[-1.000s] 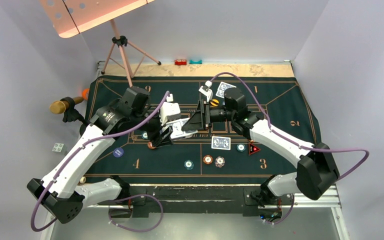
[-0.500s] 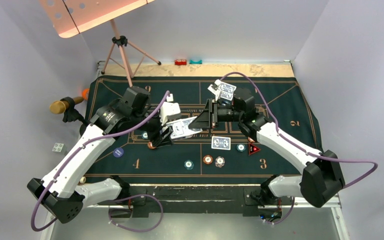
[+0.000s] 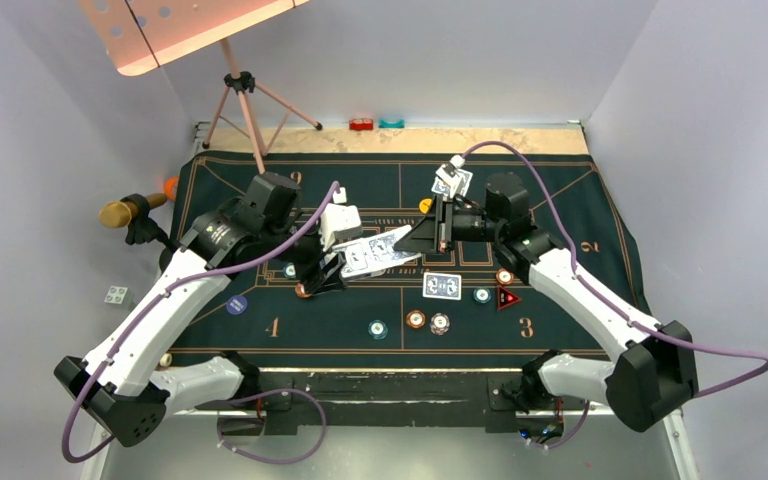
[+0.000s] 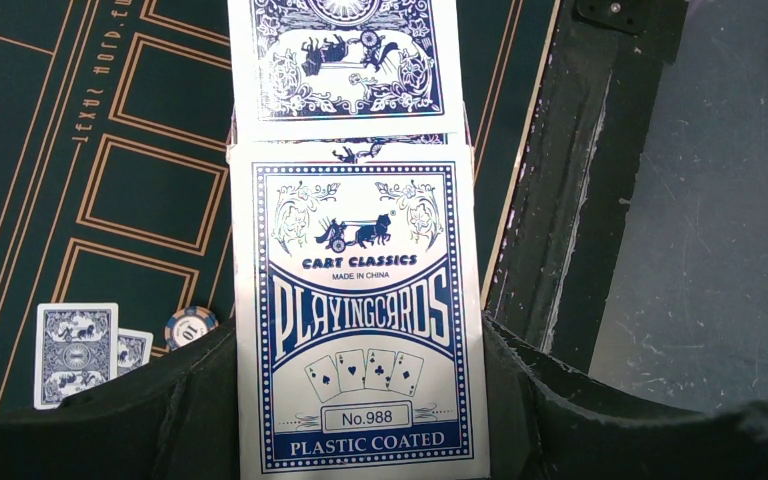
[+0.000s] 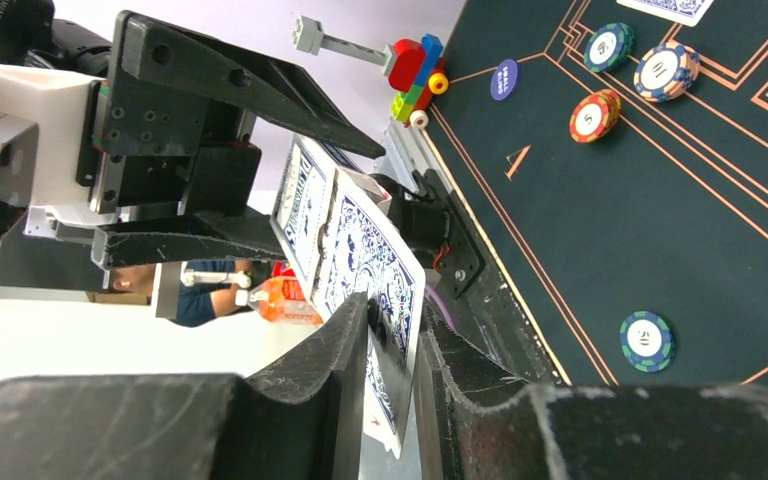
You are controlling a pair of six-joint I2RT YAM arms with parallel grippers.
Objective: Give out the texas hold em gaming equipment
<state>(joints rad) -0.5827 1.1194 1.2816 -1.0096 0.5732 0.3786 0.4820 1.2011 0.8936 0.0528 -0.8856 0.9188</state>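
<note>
My left gripper [image 3: 328,264] [image 4: 358,330] is shut on a blue-and-white playing-card box [image 3: 360,258] [image 4: 360,330], held above the mat. One card [image 3: 392,240] [image 4: 345,55] [image 5: 370,260] sticks out of the box's end. My right gripper [image 3: 413,240] [image 5: 392,305] is pinched on that card, fingers close on both sides. On the mat lie a card [image 3: 442,286], teal [image 3: 377,328], orange [image 3: 416,319] and white-red [image 3: 440,323] chips, another teal chip [image 3: 481,295], a red triangle marker [image 3: 507,297], a yellow disc [image 3: 426,205] and a blue disc [image 3: 237,304].
The green felt mat [image 3: 570,210] covers the table. A tripod stand [image 3: 250,110] rises at the back left, with a microphone [image 3: 125,212] off the left edge. Small red [image 3: 361,124] and teal [image 3: 391,123] blocks sit behind the mat. Another card [image 3: 452,180] lies near the right wrist.
The right gripper has drawn back to the right while narrowing its fingers, and a card now protrudes from the box toward it. The left arm has held still.
</note>
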